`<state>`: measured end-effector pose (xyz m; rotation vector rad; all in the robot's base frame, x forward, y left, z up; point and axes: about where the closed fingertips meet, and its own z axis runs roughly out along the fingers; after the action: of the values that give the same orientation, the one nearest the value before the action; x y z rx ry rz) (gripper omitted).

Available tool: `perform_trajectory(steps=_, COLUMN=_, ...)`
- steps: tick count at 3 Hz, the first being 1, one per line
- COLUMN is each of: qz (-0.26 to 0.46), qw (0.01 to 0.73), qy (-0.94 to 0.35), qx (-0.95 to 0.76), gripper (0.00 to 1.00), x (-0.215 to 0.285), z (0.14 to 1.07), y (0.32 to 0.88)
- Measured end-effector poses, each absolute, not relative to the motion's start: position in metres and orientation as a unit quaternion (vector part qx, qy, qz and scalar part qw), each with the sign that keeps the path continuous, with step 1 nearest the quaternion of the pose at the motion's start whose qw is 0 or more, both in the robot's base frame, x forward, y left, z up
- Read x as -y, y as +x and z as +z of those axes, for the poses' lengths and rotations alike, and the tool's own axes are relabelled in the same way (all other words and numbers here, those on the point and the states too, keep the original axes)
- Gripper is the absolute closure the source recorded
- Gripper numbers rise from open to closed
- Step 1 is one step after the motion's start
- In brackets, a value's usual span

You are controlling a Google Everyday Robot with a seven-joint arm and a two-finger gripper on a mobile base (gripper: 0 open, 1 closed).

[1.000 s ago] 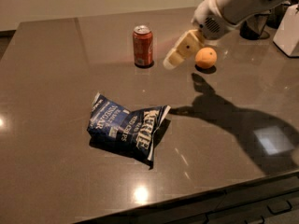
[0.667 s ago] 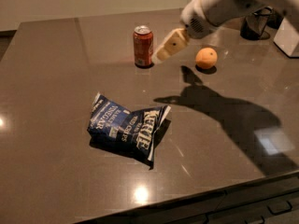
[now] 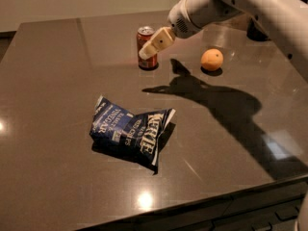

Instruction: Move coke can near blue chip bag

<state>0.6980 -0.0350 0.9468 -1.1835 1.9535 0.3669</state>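
Above dark table [image 3: 57,81], gripper [image 3: 146,53] hovers by coke can [image 3: 150,62].

Dark glossy table [image 3: 48,177], light glints on top; pale wall [image 3: 72,4] behind.

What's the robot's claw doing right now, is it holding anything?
Gripper: up by the can, overlapping it in this view; it is open, not holding the can.

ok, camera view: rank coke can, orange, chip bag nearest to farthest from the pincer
1. Red cylindrical coke can: far side, the pincer overlaps its front.
2. Round orange fruit: off to image right.
3. Dark blue foil chip bag: near the camera.
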Motion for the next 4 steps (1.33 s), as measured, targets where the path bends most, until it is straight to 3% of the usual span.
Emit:
perform_trajectory(steps=2, qz=0.175, qw=0.404, qy=-0.467, qx=-0.767, gripper=0.0, x=0.005, z=0.935, y=0.719)
perform_trajectory(steps=3, qz=0.183, qw=0.405, qy=-0.461, qx=-0.768, gripper=0.14, x=-0.002, z=0.93, y=0.728)
perform_trajectory(steps=4, qz=0.184, qw=0.404, qy=-0.457, qx=-0.771, gripper=0.36, x=-0.004, z=0.927, y=0.734)
